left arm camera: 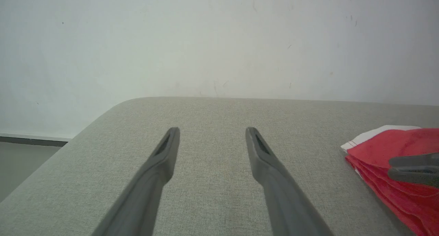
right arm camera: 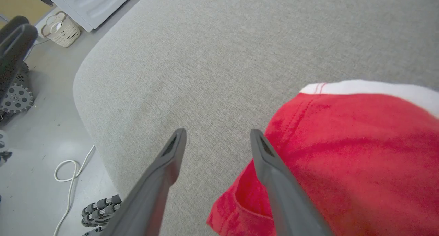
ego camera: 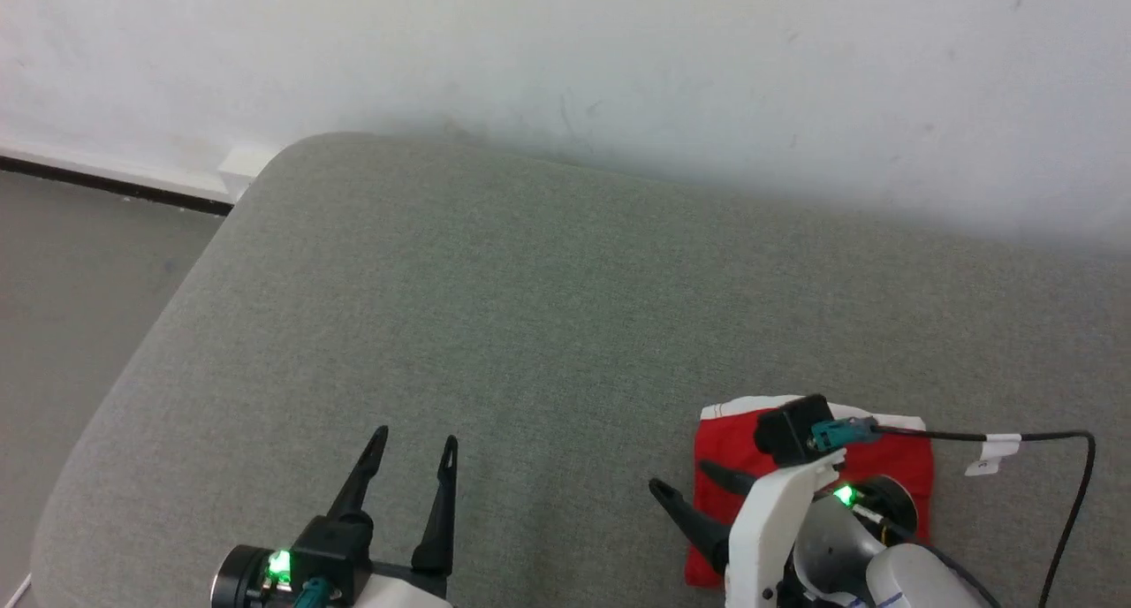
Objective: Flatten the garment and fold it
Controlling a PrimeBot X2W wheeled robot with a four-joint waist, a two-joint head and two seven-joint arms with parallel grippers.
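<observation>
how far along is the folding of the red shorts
Done, it seems: the bright red soft-fabric shorts with a white edge lie as a compact layered rectangle on the grey fabric surface. In hand: nothing; the right gripper stands open at their edge, the left gripper open over bare surface. Left: perhaps neatening the loose near corner.

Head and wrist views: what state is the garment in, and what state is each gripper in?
garment: folded into a layered stack, lying on the grey cushion.
left gripper: open, empty, over bare cushion.
right gripper: open, holding nothing, one finger over the garment's edge, the other over the cushion.
</observation>
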